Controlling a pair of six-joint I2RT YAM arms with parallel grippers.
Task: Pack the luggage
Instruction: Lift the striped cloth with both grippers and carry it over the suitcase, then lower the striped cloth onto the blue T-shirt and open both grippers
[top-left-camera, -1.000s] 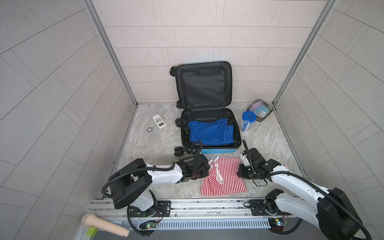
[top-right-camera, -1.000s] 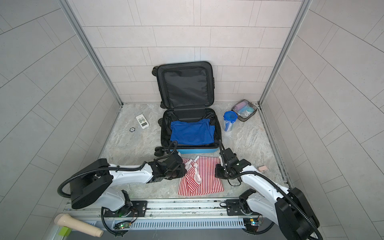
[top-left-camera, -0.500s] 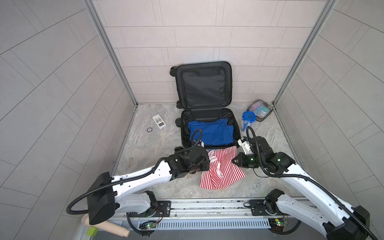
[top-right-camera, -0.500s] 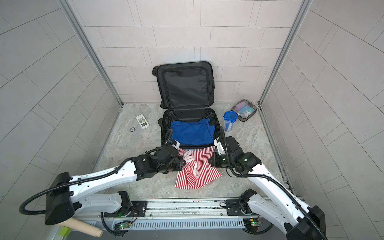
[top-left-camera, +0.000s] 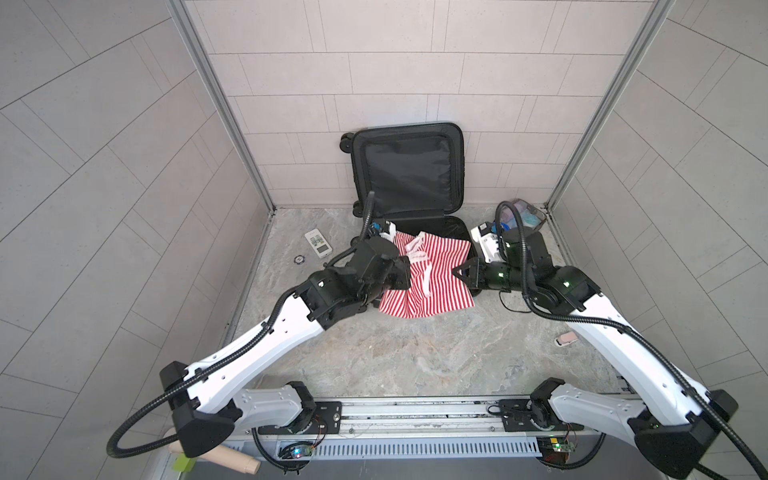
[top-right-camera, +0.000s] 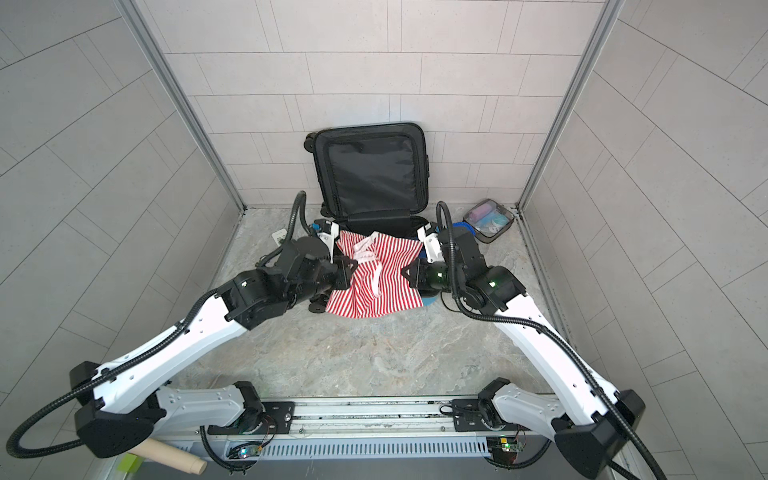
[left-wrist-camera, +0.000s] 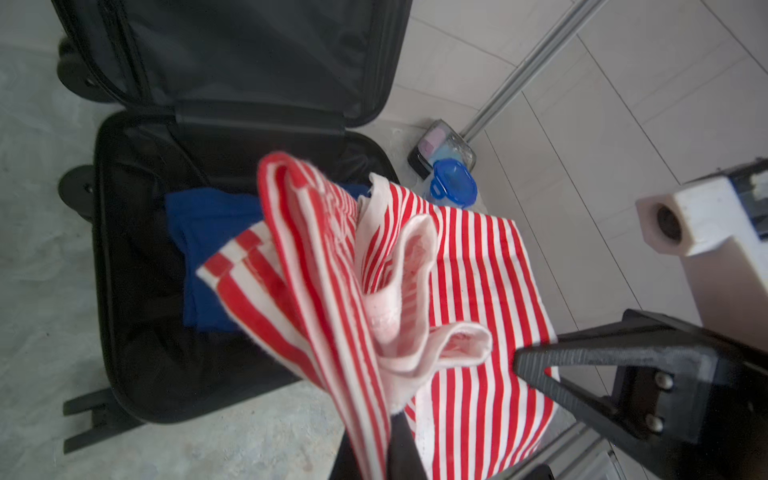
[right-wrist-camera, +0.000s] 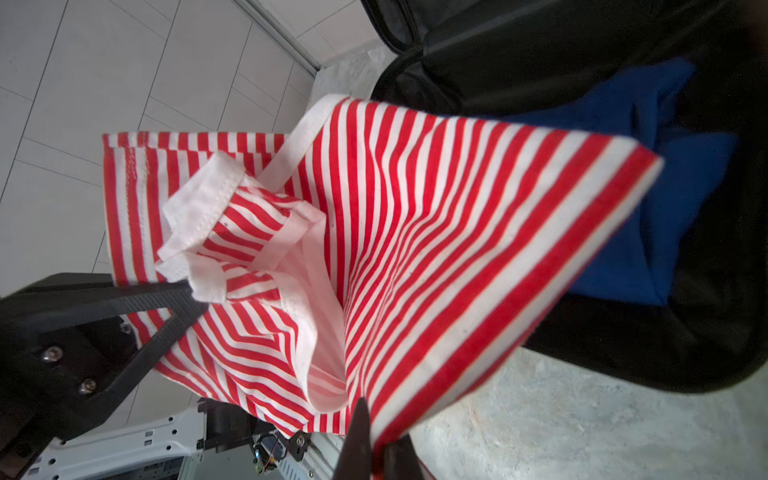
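Black-lined luggage (top-left-camera: 405, 174) beneath left tool (top-left-camera: 402, 272), right tool (top-left-camera: 458, 274)

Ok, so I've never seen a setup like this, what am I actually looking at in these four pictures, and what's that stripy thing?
Two white-and-black robot arms, the left arm and right arm, sit on a rail at the near edge. Two pictures come from two cameras overhead, the other two from a small camera on each wrist. At the back, an open suitcase has its lid upright by the wall and a blue garment inside. Beside it are a remote control, a clear pouch and a blue-lidded bottle. The left jaws and right jaws are each shut on a side of a red-and-white striped garment, lifting it above the suitcase's front.
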